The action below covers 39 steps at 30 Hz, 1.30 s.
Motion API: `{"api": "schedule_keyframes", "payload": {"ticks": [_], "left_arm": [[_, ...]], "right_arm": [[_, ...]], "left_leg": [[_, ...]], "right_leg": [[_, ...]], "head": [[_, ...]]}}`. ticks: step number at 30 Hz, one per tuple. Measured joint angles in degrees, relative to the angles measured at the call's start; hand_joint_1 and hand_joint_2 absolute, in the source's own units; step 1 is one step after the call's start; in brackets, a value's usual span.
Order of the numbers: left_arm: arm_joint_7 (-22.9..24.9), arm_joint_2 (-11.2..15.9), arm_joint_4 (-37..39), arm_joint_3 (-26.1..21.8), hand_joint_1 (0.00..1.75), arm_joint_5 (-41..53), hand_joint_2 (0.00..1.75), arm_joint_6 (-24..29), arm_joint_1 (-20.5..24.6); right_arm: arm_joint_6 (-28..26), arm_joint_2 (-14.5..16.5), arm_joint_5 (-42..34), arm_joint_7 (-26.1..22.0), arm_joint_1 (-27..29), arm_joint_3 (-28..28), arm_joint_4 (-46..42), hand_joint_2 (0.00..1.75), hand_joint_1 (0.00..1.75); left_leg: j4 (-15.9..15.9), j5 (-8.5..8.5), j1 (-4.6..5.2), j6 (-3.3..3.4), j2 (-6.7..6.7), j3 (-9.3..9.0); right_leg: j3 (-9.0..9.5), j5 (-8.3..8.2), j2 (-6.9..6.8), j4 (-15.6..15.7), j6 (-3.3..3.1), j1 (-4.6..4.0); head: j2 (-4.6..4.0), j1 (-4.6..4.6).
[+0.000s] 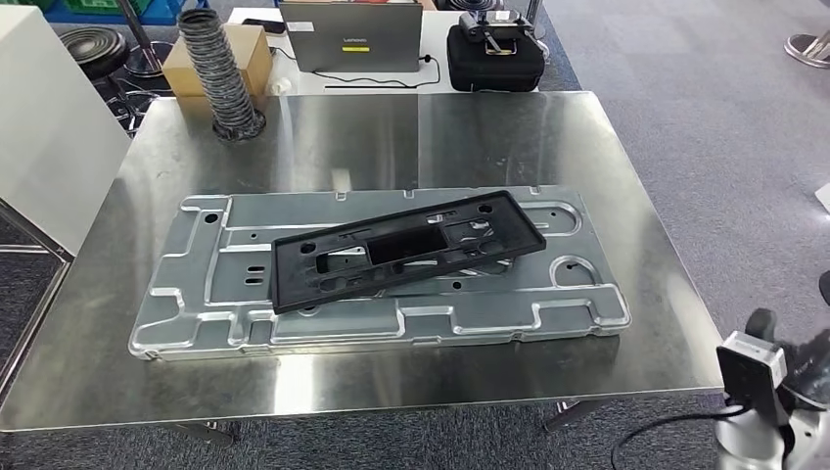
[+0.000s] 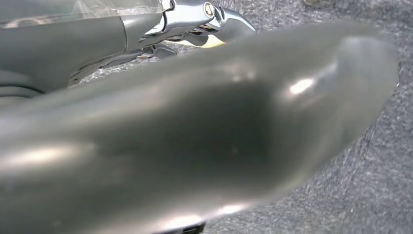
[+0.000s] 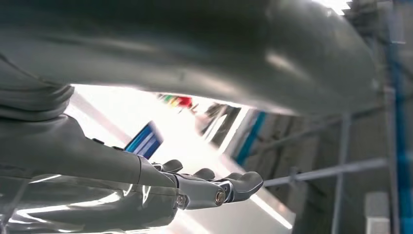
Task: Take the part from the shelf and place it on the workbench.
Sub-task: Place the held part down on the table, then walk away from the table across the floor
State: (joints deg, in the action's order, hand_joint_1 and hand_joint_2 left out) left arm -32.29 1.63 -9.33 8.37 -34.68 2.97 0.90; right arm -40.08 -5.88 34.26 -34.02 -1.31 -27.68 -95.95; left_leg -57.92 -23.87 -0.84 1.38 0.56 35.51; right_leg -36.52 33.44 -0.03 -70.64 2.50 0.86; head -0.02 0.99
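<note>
- Part: the black frame (image 1: 406, 250) lies slanted on the stamped metal panel (image 1: 196, 284), which rests flat on the steel bench (image 1: 587, 137).
- Left hand (image 2: 195, 17): nothing is seen in it; whether the fingers are spread or curled I cannot tell.
- Right hand (image 3: 204, 187): fingers extended, holding nothing.
- Risk: the frame is only resting loose, so a knock to the bench could slide it off the panel.
</note>
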Motion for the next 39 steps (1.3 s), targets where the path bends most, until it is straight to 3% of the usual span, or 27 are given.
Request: {"api": "schedule_keyframes", "payload": {"ticks": [2, 3, 4, 7, 9, 11, 12, 13, 14, 15, 16, 18, 20, 22, 23, 24, 25, 27, 28, 29, 30, 32, 34, 35, 37, 38, 39], "left_arm": [[-0.3, -0.1, 0.0, 0.0, 0.0, 0.2, 0.0, -0.2, 0.0], [-0.5, -0.2, 0.0, 0.0, 0.0, 0.3, 0.0, -0.3, -0.1], [-0.6, -0.3, 0.0, 0.0, 0.0, 0.4, 0.0, -0.3, -0.1], [-0.8, -0.5, 0.0, 0.0, 0.0, 0.6, 0.0, -0.2, -0.2], [-0.7, -0.6, 0.0, 0.0, 0.0, 0.6, 0.0, 0.2, -0.3], [-0.5, -0.7, 0.0, 0.0, 0.0, 0.7, 0.0, 0.4, -0.4], [-0.4, -0.8, 0.0, 0.0, 0.0, 0.7, 0.0, 0.5, -0.4], [-0.3, -0.8, 0.0, 0.0, 0.0, 0.7, 0.0, 0.5, -0.4], [-0.2, -0.8, 0.0, 0.0, 0.0, 0.7, 0.0, 0.6, -0.3], [-0.1, -0.8, 0.0, 0.0, 0.0, 0.7, 0.0, 0.6, -0.3], [0.1, -0.8, 0.0, 0.0, 0.0, 0.7, 0.0, 0.7, -0.3], [0.5, -0.7, 0.0, 0.1, 0.0, 0.8, 0.0, 0.7, 0.0], [1.0, -0.7, 0.0, 0.1, 0.0, 0.9, 0.0, 0.5, 0.1], [1.4, -0.8, 0.0, 0.1, 0.0, 1.0, 0.0, 0.4, 0.1], [1.6, -1.0, 0.0, 0.1, 0.0, 1.0, 0.0, 0.3, 0.1], [1.7, -1.1, 0.0, 0.1, 0.0, 1.0, 0.0, 0.3, 0.1], [1.9, -1.3, 0.0, 0.1, 0.0, 1.0, 0.0, 0.3, 0.1], [2.1, -1.5, 0.0, 0.2, 0.0, 1.1, 0.0, 0.3, -0.1], [2.3, -1.6, 0.0, 0.3, 0.0, 1.1, 0.0, 0.3, -0.2], [2.3, -1.8, 0.0, 0.3, 0.0, 1.2, 0.0, 0.3, -0.2], [2.4, -1.9, 0.0, 0.3, 0.0, 1.3, 0.0, 0.3, -0.2], [2.7, -2.1, 0.0, 0.4, 0.0, 1.5, 0.0, 0.2, -0.2], [2.8, -2.2, 0.0, 0.5, 0.0, 1.6, 0.0, 0.1, -0.2], [2.9, -2.3, 0.0, 0.5, 0.0, 1.6, 0.0, 0.1, -0.2], [3.0, -2.4, 0.0, 0.7, 0.0, 1.7, 0.0, -0.1, -0.2], [3.1, -2.4, 0.0, 0.8, 0.0, 1.7, 0.0, -0.2, -0.3], [3.1, -2.4, 0.0, 0.8, 0.0, 1.7, 0.0, -0.3, -0.3]], "right_arm": [[0.0, 0.7, 1.8, 0.3, 2.4, -3.2, 0.0, 0.0, 0.0], [0.0, 1.1, 2.5, 0.6, 3.4, -4.7, 0.1, 0.0, 0.0], [0.0, 1.4, 3.2, 0.9, 4.4, -6.1, 0.2, 0.0, 0.0], [0.1, 2.9, 5.5, 0.9, 6.4, -9.9, 0.7, 0.0, 0.0], [0.6, 4.3, 7.1, 0.4, 7.4, -12.2, 1.1, 0.0, 0.0], [1.2, 5.7, 9.2, 0.0, 8.1, -14.4, 1.6, 0.0, 0.0], [1.6, 6.4, 10.4, -0.1, 8.3, -15.5, 1.9, 0.0, 0.0], [2.1, 7.1, 11.6, -0.2, 8.4, -16.5, 2.3, 0.0, 0.0], [2.9, 7.8, 12.9, -0.2, 8.4, -17.6, 2.7, 0.0, 0.0], [3.7, 8.5, 14.2, -0.3, 8.4, -18.7, 3.3, 0.0, 0.0], [4.4, 9.1, 15.5, -0.3, 8.4, -19.8, 3.8, 0.0, 0.0], [5.5, 10.2, 17.8, -0.4, 8.3, -21.8, 5.2, 0.0, 0.0], [6.0, 11.1, 20.1, -0.7, 8.0, -23.7, 7.4, 0.0, 0.0], [6.0, 11.6, 21.9, -1.6, 7.6, -25.8, 10.8, 0.0, 0.0], [5.8, 11.7, 22.3, -2.3, 7.3, -27.0, 13.0, 0.0, 0.0], [5.7, 11.8, 22.5, -3.1, 6.9, -28.3, 15.5, 0.0, 0.0], [5.5, 11.8, 22.7, -3.8, 6.5, -29.7, 18.1, 0.0, 0.0], [5.0, 11.7, 23.9, -4.7, 5.7, -32.4, 24.0, 0.0, 0.0], [4.5, 11.4, 24.9, -4.8, 5.2, -33.7, 27.4, 0.0, 0.0], [3.8, 11.0, 26.1, -4.7, 4.7, -35.0, 30.8, 0.0, 0.0], [3.0, 10.5, 27.5, -4.1, 4.3, -36.3, 34.6, 0.0, 0.0], [1.7, 9.3, 30.3, -1.4, 3.4, -38.5, 41.5, 0.0, 0.0], [1.0, 8.3, 33.5, 2.6, 2.5, -40.3, 48.1, 0.0, 0.0], [0.9, 7.9, 35.3, 4.9, 2.1, -41.1, 51.2, 0.0, 0.0], [0.8, 7.3, 38.6, 9.9, 1.7, -42.4, 56.9, 0.0, 0.0], [1.0, 7.1, 40.1, 12.3, 1.4, -42.9, 59.7, 0.0, 0.0], [1.3, 7.0, 41.1, 14.4, 1.2, -43.3, 62.4, 0.0, 0.0]], "left_leg": [[-0.3, 0.49, 0.09, -0.38, -0.12, 0.7], [-0.4, 0.75, 0.16, -0.67, -0.14, 0.82], [-0.4, 1.03, 0.21, -1.0, -0.15, 0.84], [-0.1, 1.8, 0.19, -2.11, -0.17, 0.79], [-2.4, -1.13, 0.14, -2.62, -0.2, 1.7], [-9.1, -7.32, 0.11, -2.89, -0.25, 3.48], [-12.8, -9.61, 0.11, -2.97, -0.26, 4.13], [-15.6, -10.61, 0.12, -2.98, -0.25, 4.21], [-16.5, -10.19, 0.15, -2.89, -0.25, 3.37], [-15.2, -8.79, 0.2, -2.68, -0.25, 1.48], [-12.1, -7.24, 0.33, -2.35, -0.24, -1.35], [-3.0, -6.42, 0.69, -1.55, -0.24, -7.88], [2.4, -7.21, 1.1, -1.06, -0.24, -11.02], [3.2, -6.47, 1.14, -0.61, -0.33, -10.77], [3.5, -5.81, 1.03, -0.22, -0.48, -10.39], [3.8, -5.08, 0.89, 0.17, -0.66, -9.87], [3.9, -4.38, 0.79, 0.46, -0.83, -9.21], [3.8, -3.2, 0.85, 0.72, -1.01, -7.59], [3.6, -2.63, 0.87, 0.7, -1.06, -6.7], [3.3, -2.11, 0.87, 0.62, -1.1, -5.77], [3.0, -1.66, 0.85, 0.49, -1.12, -4.84], [2.1, -0.97, 0.81, 0.1, -1.12, -3.23], [1.2, -0.38, 0.9, -0.47, -1.17, -2.21], [1.0, -0.03, 0.9, -0.83, -1.19, -1.93], [0.9, 0.64, 0.82, -1.61, -1.2, -1.57], [0.6, 0.23, 0.7, -1.97, -1.14, -1.24], [-0.6, -1.24, 0.62, -2.27, -1.08, -0.7]], "right_leg": [[5.76, -2.32, -0.05, 8.4, -0.29, -0.05], [7.77, -3.01, -0.03, 11.5, -0.55, -0.17], [8.91, -3.19, -0.01, 13.4, -0.86, -0.33], [8.55, -4.05, -0.05, 14.1, -2.08, -0.47], [7.59, -5.23, -0.2, 14.4, -3.0, -0.22], [6.14, -6.46, -0.25, 14.5, -3.51, -0.21], [5.36, -7.03, -0.25, 14.5, -3.57, -0.31], [4.56, -7.59, -0.25, 14.4, -3.61, -0.41], [3.79, -8.12, -0.25, 14.3, -3.61, -0.52], [3.07, -8.6, -0.24, 14.1, -3.57, -0.63], [2.43, -9.02, -0.23, 13.9, -3.51, -0.72], [1.56, -9.78, -0.26, 13.6, -3.19, -0.87], [1.32, -10.63, -0.33, 13.6, -2.6, -0.8], [1.25, -11.39, -0.3, 13.8, -1.87, -0.64], [0.98, -10.78, -0.21, 13.4, -1.53, -0.57], [0.49, -9.2, -0.1, 12.3, -1.18, -0.51], [-0.28, -6.58, 0.0, 10.0, -0.84, -0.36], [-2.05, -1.09, 0.03, 2.8, -0.15, -0.11], [-2.49, 0.08, 0.03, -0.5, 0.14, 0.03], [-2.24, -0.22, 0.03, -2.3, 0.36, 0.17], [-1.01, -1.65, 0.02, -2.1, 0.48, 0.31], [4.34, -4.18, 0.01, 4.4, 0.44, 0.52], [9.71, -3.62, 0.06, 12.5, -0.22, 0.3], [10.96, -2.93, 0.09, 14.8, -0.68, 0.1], [10.7, -3.23, 0.06, 15.4, -1.73, -0.13], [10.29, -3.68, -0.02, 15.5, -2.23, -0.11], [9.74, -4.26, -0.12, 15.6, -2.77, -0.07]], "head": [[0.01, 0.01], [0.01, 0.04], [0.01, 0.04], [0.01, 0.04], [0.01, 0.13], [0.01, 0.25], [0.0, 0.27], [0.01, 0.27], [0.0, 0.28], [0.01, 0.28], [0.01, 0.28], [0.02, 0.26], [0.02, 0.25], [0.01, 0.26], [0.01, 0.24], [0.0, 0.11], [0.0, 0.02], [0.0, -0.13], [0.0, -0.15], [-0.01, -0.14], [-0.01, -0.16], [0.01, -0.16], [0.02, -0.11], [0.02, -0.14], [0.02, -0.15], [0.02, -0.19], [0.02, -0.13]]}}
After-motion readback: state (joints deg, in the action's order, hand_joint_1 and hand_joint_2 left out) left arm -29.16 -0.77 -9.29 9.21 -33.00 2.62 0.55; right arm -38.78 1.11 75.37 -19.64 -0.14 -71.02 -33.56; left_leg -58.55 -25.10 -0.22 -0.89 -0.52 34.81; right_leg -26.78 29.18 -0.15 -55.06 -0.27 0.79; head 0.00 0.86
